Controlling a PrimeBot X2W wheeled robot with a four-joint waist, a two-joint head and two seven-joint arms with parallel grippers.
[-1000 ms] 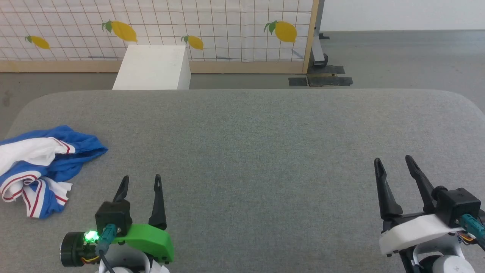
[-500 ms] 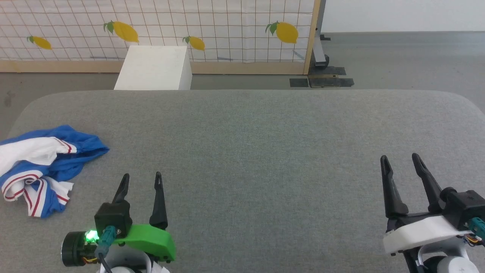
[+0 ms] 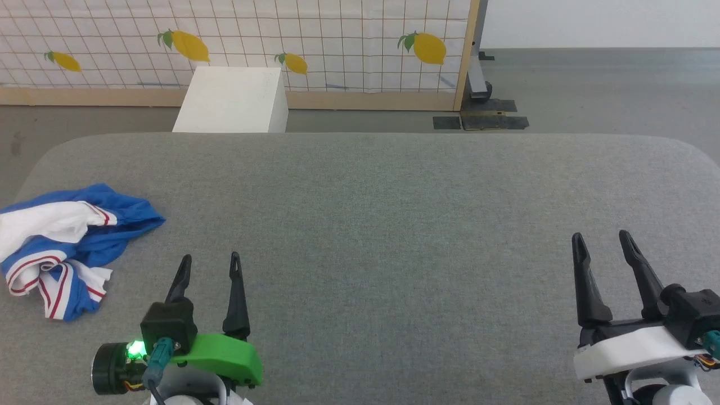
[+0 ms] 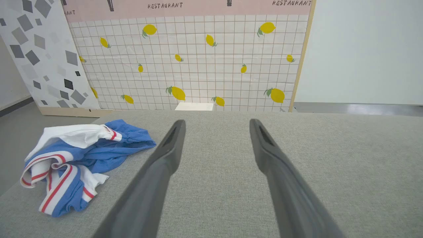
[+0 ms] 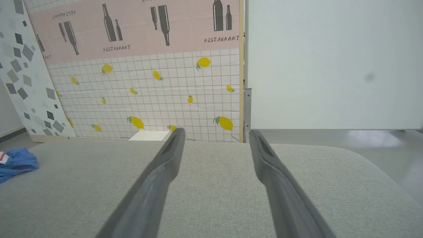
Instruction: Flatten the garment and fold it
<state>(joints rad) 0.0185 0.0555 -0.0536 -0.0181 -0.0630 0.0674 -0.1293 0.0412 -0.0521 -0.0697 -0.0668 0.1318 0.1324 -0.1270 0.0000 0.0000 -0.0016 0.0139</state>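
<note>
The garment [image 3: 73,242] lies crumpled at the left edge of the grey table [image 3: 371,202], blue with white parts and red-and-white striped trim; the left wrist view has the garment [image 4: 82,158] at its left, and a blue corner of the garment [image 5: 15,163] sits at the far left of the right wrist view. My left gripper [image 3: 209,260] hovers open near the front edge, to the right of the garment and apart from it. Far over at the front right, my right gripper [image 3: 601,237] stands open. Nothing is between either pair of fingers.
A white box [image 3: 233,101] stands on the floor behind the table. Behind it runs a lemon-patterned tiled panel [image 3: 315,39] in a wooden frame. Grey floor [image 3: 590,90] lies beyond the table's far right.
The head camera has shifted slightly. My right gripper has drifted a little to the right and toward the front edge. The garment and left gripper have kept their places.
</note>
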